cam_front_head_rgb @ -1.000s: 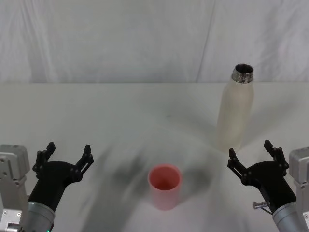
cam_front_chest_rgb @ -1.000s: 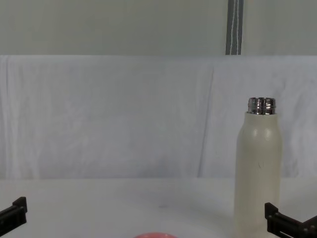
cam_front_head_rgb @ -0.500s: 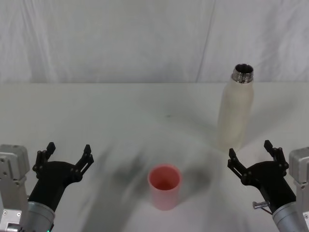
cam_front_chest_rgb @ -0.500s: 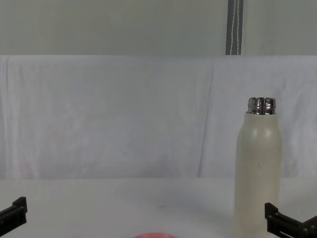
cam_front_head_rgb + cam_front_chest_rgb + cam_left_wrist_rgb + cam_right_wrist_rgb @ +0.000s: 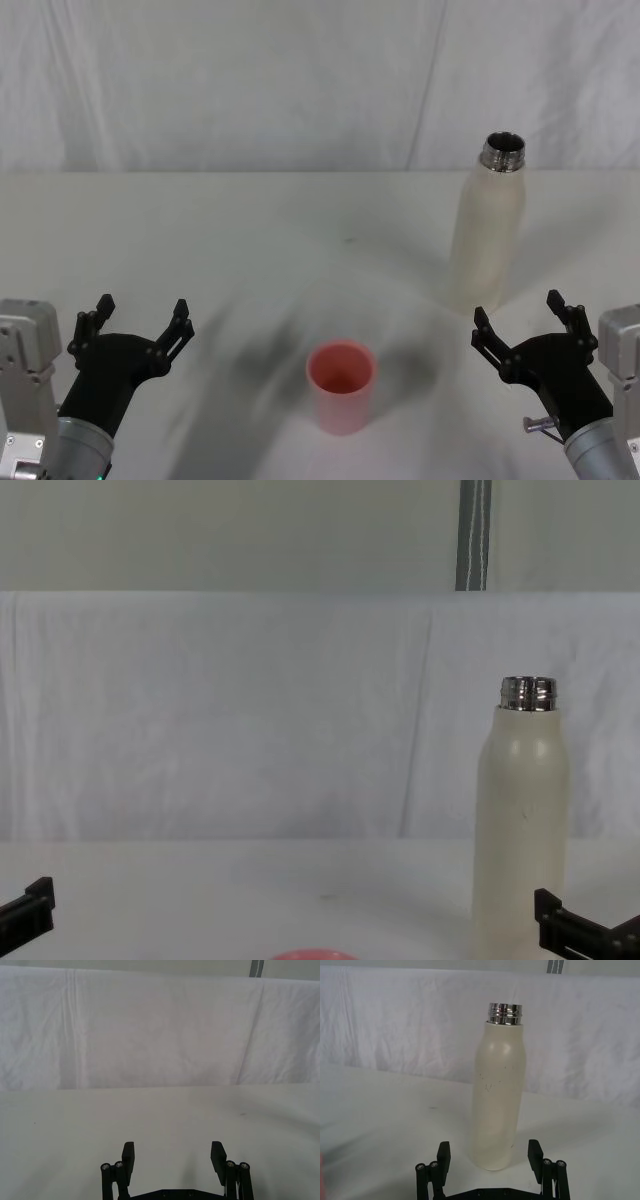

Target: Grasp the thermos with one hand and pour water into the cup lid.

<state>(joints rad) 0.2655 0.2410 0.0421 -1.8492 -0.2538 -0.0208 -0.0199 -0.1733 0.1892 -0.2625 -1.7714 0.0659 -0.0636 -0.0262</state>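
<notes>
The thermos (image 5: pixel 488 226) stands upright at right of centre in the head view, just above the right gripper (image 5: pixel 528 322), whose fingers are spread and empty. The pink cup lid (image 5: pixel 341 385) sits low centre (mouth up). The left gripper (image 5: pixel 140 322), lower left, is likewise spread above the white table (image 5: pixel 250 230).

I count one thermos (image 5: pixel 488 232), uncapped and upright, and one pink cup lid (image 5: pixel 341 386), both on one white table (image 5: pixel 250 250). I also count two grippers: left gripper (image 5: pixel 138 322) and right gripper (image 5: pixel 520 320).
</notes>
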